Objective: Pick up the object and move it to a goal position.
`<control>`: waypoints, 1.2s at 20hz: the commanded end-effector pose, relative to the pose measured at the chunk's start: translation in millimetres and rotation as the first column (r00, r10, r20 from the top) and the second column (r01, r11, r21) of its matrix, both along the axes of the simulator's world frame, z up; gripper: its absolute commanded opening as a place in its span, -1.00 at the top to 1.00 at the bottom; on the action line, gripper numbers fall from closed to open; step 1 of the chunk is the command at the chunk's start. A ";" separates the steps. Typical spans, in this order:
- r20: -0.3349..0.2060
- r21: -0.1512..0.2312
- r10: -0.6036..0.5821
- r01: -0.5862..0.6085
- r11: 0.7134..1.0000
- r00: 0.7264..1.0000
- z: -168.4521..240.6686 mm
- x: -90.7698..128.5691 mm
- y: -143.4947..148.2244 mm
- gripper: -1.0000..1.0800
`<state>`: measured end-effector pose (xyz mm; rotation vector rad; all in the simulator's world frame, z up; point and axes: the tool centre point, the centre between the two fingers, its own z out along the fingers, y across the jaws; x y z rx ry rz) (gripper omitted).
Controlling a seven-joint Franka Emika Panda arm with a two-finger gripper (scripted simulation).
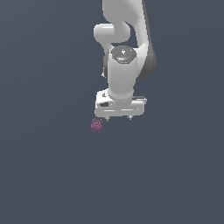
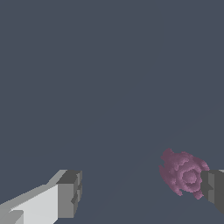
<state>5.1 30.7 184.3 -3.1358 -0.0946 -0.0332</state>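
The object (image 1: pixel 97 125) is a small bumpy magenta-purple lump lying on the dark grey floor. In the exterior view it sits just below and toward the left of the white gripper (image 1: pixel 118 117), close to one finger. The wrist view shows the gripper (image 2: pixel 142 192) open, its two grey fingertips (image 2: pixel 70 193) spread wide apart. There the object (image 2: pixel 181 173) appears right beside the right fingertip, which covers a sliver of its edge. Nothing is held between the fingers. Whether that fingertip touches the lump cannot be told.
The white arm (image 1: pixel 124 48) rises from the gripper toward the top of the exterior view. A plain dark grey floor (image 1: pixel 52 175) fills everything else in both views. No goal marker shows.
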 end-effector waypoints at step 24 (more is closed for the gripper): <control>0.018 -0.011 -0.080 0.080 0.997 0.997 -22.9 -9.3 -59.9 -0.92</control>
